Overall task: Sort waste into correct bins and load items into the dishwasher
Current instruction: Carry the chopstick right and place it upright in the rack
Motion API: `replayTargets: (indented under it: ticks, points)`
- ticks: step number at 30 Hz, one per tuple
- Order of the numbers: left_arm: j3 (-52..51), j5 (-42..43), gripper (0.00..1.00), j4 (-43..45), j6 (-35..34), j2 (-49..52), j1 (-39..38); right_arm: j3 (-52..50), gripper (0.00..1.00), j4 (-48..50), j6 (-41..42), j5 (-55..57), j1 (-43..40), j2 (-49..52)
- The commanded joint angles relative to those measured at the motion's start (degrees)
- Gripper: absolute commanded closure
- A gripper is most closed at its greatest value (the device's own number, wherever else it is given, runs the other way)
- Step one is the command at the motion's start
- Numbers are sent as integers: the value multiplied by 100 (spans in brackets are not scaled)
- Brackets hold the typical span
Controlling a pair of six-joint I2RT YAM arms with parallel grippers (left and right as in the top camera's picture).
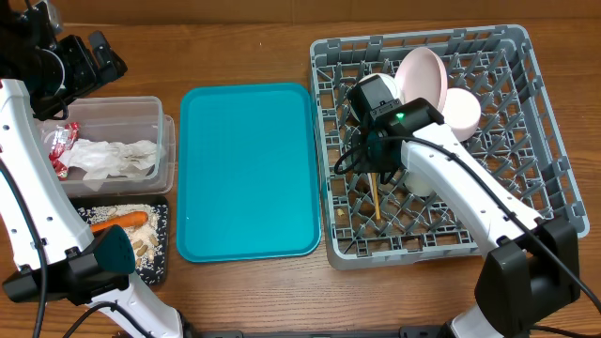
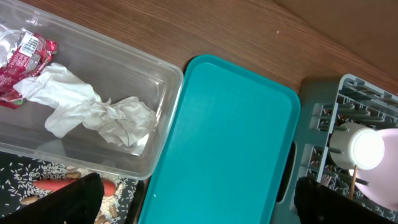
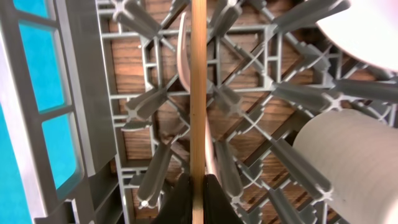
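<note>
**Chopstick going into the rack: release comes next**

I am on the loading step. The right gripper is over the front-left part of the large square grey plastic dish rack, and its fingers are pressed together on the thin wooden chopstick. From the right wrist camera the stick runs straight away from the jaws, down among the upright pegs, with the wooden table showing through the lattice floor. I cannot tell whether its far tip is touching that floor. A white rounded piece of crockery sits just beside it on the right.

The left gripper hangs above the far-left corner, its fingers wide apart and holding nothing.

The sorting looks done. The red shiny wrapper and the crumpled white paper napkins lie in the clear rectangular plastic tub. The small orange carrot rests on loose white rice-like bits in the flat black rectangular tray. The pale pink round plate stands on edge at the back of the rack, with a whitish bowl touching it. The teal serving tray lies between the bins and the rack.

Next I would lower the stick until it is supported between pegs, then part the fingers. My worry is that so thin a stick may slip through a lattice opening, so I would lay it slanted across the ribs, not end-on.
</note>
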Motion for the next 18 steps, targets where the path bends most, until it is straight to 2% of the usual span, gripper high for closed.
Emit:
replayTargets:
  ticks: [1, 2, 3, 4, 5, 10, 16, 17, 18]
  points:
    - [39, 63, 0, -4, -31, -28, 2, -46, 90, 46, -17, -142, 13, -57]
    - [39, 63, 0, -4, -31, -28, 4, -46, 78, 61, -17, -142, 13, -57]
    - [39, 63, 0, -4, -31, -28, 4, -46, 61, 81, -17, -142, 13, -57]
    - [39, 63, 0, -4, -31, -28, 2, -46, 47, 107, -17, -142, 13, -59]
    - [39, 63, 0, -4, -31, -28, 2, -44, 37, 146, -17, -142, 13, -59]
    - [39, 63, 0, -4, -31, -28, 4, 205, 23, 81, -13, -146, 13, -72]
    - [39, 63, 0, -4, -31, -28, 4, 962, 22, -555, -13, -612, 13, -188]
    - [39, 63, 0, -4, -31, -28, 4, 1158, 19, -697, -13, -769, 13, -227]
    - [39, 63, 0, -4, -31, -28, 2, 1305, 9, -778, -15, -894, 13, -267]
